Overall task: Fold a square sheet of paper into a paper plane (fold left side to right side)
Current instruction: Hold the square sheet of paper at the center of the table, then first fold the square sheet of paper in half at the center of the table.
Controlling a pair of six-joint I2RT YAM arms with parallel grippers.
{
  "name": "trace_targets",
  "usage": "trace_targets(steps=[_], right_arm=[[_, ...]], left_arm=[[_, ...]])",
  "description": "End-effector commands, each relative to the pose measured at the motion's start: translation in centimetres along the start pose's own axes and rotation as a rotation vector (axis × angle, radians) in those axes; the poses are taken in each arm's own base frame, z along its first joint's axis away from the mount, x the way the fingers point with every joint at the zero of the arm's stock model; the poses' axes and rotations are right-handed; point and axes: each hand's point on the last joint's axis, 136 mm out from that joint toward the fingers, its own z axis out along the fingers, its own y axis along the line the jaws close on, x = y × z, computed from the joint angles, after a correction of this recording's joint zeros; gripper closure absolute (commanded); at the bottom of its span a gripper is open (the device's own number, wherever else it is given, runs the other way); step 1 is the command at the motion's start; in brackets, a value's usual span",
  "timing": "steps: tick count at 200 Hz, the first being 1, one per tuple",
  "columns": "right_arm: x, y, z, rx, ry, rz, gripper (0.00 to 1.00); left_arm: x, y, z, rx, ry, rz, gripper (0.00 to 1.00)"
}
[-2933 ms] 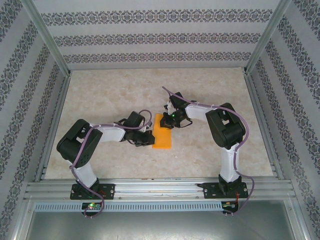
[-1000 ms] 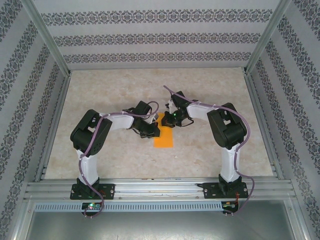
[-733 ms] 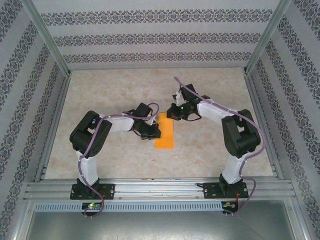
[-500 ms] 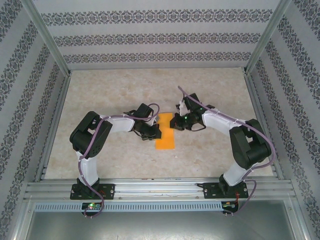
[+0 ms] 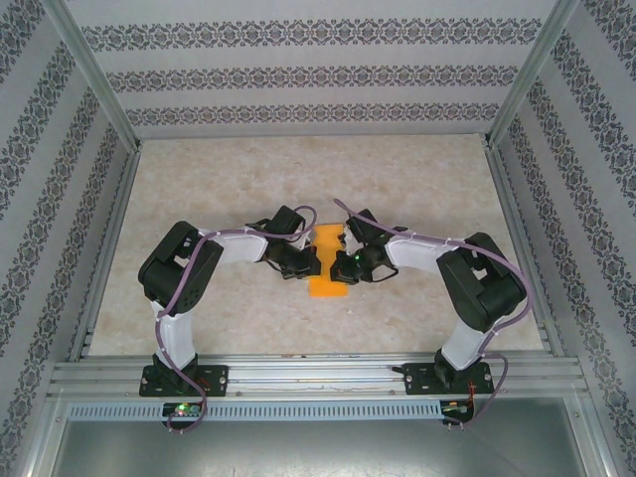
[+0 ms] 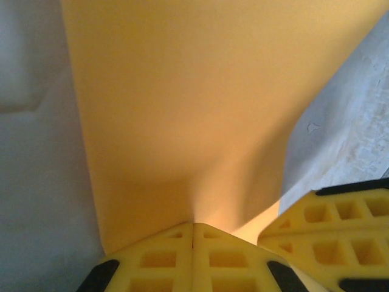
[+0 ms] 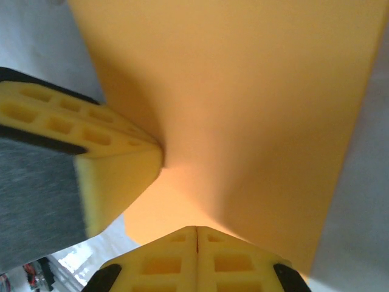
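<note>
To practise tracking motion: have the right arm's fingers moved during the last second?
Yes. The right arm's fingers have moved toward the near rail, farther down the orange paper.

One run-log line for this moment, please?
orange paper: folded strip | left gripper: shut, touching paper | right gripper: shut, touching paper

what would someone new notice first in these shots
A bright orange paper, folded into a narrow strip, lies in the middle of the pale table. The left gripper and the right gripper reach in from either side and meet over it, both shut, tips against it.
</note>
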Motion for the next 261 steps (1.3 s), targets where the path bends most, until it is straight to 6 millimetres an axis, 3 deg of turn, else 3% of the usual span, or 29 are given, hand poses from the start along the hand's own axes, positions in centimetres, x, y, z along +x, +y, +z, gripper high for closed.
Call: trace_targets(steps=[1, 45, 80, 118, 198, 261], right_arm=[[1.0, -2.1, 1.0, 0.081, 0.025, 0.024, 1.00], [2.5, -4.9, 1.8, 0.183, 0.077, 0.041, 1.00], [2.7, -6.1, 1.8, 0.226, 0.083, 0.036, 1.00], [2.6, -6.5, 2.0, 0.235, 0.089, 0.032, 1.00], [3.0, -7.6, 2.0, 0.284, 0.113, 0.037, 1.00], [3.5, -8.3, 1.5, 0.337, 0.149, 0.034, 1.00]], left_arm=[[0.5, 0.2, 0.5, -0.039, 0.002, -0.017, 1.00], [-1.9, -2.4, -0.6, 0.041, -0.045, 0.011, 1.00], [-3.9, -2.3, -1.5, 0.074, -0.108, 0.056, 1.00], [-4.8, -2.5, -1.6, 0.130, -0.144, 0.126, 1.00], [-4.3, 0.7, 0.1, 0.066, -0.140, 0.089, 1.00], [-4.8, 3.4, 0.0, -0.014, -0.150, 0.040, 1.00]])
